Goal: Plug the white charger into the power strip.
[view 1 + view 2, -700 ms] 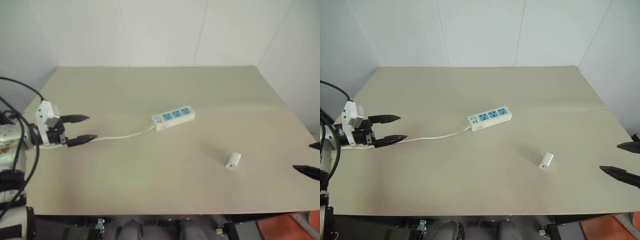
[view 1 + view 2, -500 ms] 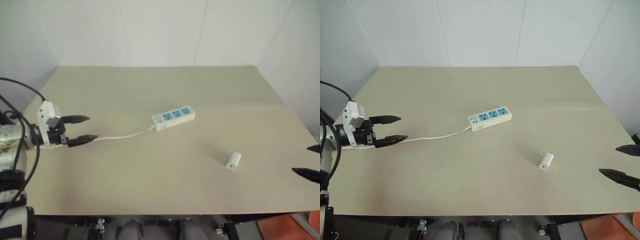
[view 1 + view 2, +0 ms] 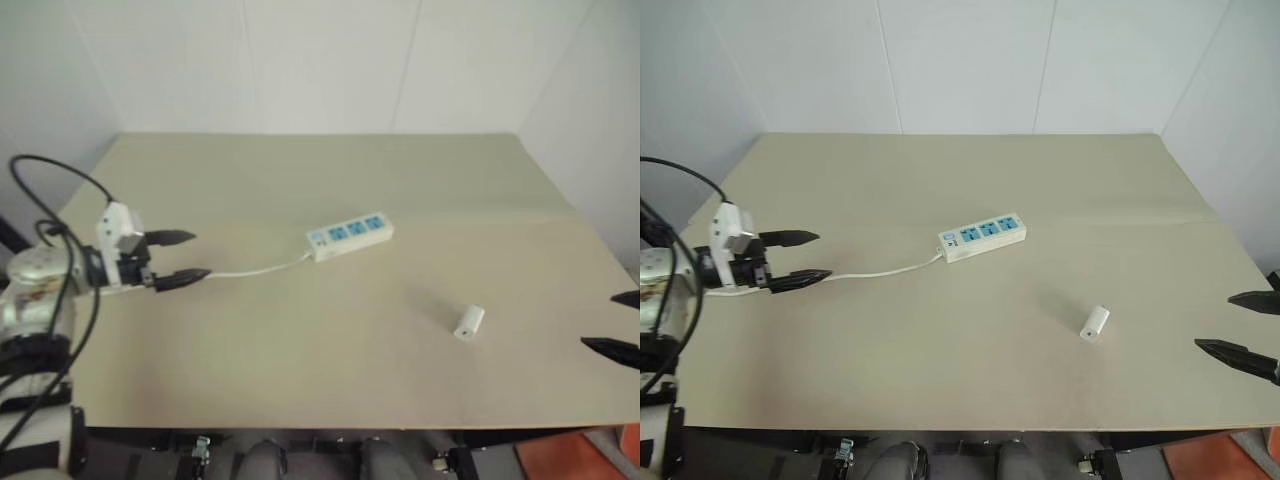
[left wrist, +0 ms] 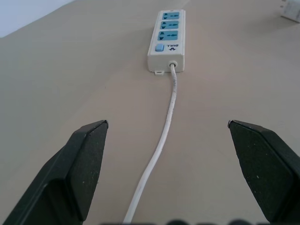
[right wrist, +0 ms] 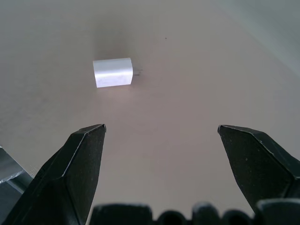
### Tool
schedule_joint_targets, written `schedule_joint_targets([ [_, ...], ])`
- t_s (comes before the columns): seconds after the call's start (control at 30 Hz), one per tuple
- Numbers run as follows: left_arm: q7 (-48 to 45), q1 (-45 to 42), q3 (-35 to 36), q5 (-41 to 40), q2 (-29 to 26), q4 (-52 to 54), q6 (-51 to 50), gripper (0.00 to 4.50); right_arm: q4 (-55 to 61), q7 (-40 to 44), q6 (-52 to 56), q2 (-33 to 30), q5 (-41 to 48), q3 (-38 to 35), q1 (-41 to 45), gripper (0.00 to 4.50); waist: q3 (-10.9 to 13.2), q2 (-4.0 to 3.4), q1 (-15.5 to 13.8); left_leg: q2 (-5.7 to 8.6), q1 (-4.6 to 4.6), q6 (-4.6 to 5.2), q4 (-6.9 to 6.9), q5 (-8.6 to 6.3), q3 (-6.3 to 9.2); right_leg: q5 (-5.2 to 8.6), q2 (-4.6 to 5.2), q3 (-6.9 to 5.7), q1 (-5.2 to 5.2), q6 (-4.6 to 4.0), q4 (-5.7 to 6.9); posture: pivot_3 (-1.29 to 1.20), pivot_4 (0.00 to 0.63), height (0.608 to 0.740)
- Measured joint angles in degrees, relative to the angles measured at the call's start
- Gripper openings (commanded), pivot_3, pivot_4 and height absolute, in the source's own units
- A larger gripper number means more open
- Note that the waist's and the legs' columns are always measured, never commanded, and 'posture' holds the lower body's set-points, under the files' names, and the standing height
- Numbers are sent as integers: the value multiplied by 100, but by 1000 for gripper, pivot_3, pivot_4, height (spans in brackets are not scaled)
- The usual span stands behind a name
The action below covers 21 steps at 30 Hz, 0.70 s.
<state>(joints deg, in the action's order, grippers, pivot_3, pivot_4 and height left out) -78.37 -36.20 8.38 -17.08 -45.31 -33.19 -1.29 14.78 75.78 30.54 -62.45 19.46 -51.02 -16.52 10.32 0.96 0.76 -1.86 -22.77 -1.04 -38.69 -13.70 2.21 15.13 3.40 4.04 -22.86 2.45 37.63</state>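
Both grippers, left gripper (image 3: 188, 258) and right gripper (image 3: 1237, 324), gaped empty; the white charger (image 3: 1094, 323), lying loose on the table's (image 3: 970, 390) right half, risked skidding away when pinched, well apart from the power strip (image 3: 982, 236).

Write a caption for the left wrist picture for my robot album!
Two open black fingers point along the thin white cord toward the power strip lying on the tan table.

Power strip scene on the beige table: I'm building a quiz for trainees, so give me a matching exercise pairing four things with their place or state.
Things:
1. long white plastic power strip
2. small white rounded charger
3. left gripper
4. thin white cord

Places or states:
A. lying loose, unplugged, toward the right gripper
B. open, over the cord's near stretch
C. mid-table, blue sockets facing up
D. running from the strip toward the left gripper

Pairs: 1-C, 2-A, 3-B, 4-D
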Motion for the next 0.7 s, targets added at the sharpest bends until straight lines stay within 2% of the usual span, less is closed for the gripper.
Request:
schedule_joint_targets([
  [0.17, 145, -756, -581, 443, 960, -1184, 469, 4459, 127, -361, 104, 2, 124, 502, 317, 4500, -2, 10, 4, 4, -4, 0, -7, 0, 4, -1, 1, -2, 8, 1, -8, 0, 150, 740],
  [0.33, 564, -1547, -776, 841, 1749, -2539, 904, 4459, 597, -822, 415, 10, 390, 897, 751, 4500, -2, 13, 45, 6, -9, 1, -5, -1, 6, -1, 0, 0, 1, 2, -7, 0, 150, 740],
  [0.63, 1603, -1905, -1202, 1760, 2254, -3686, 1739, 4459, 1817, -1590, 1160, 148, 1002, 1017, 1147, 4500, -3, 15, 7, 10, -10, 2, -7, -1, 12, -1, 1, -1, 3, 2, -6, 0, 150, 740],
  [0.7, 1777, -2013, -1286, 1923, 2297, -3763, 1758, 4077, 1978, -1705, 1277, 152, 1120, 1017, 1171, 4500, -5, 17, -17, 11, 3, 2, -7, -1, 13, 0, 2, -3, 21, 4, -7, 0, 150, 740],
])
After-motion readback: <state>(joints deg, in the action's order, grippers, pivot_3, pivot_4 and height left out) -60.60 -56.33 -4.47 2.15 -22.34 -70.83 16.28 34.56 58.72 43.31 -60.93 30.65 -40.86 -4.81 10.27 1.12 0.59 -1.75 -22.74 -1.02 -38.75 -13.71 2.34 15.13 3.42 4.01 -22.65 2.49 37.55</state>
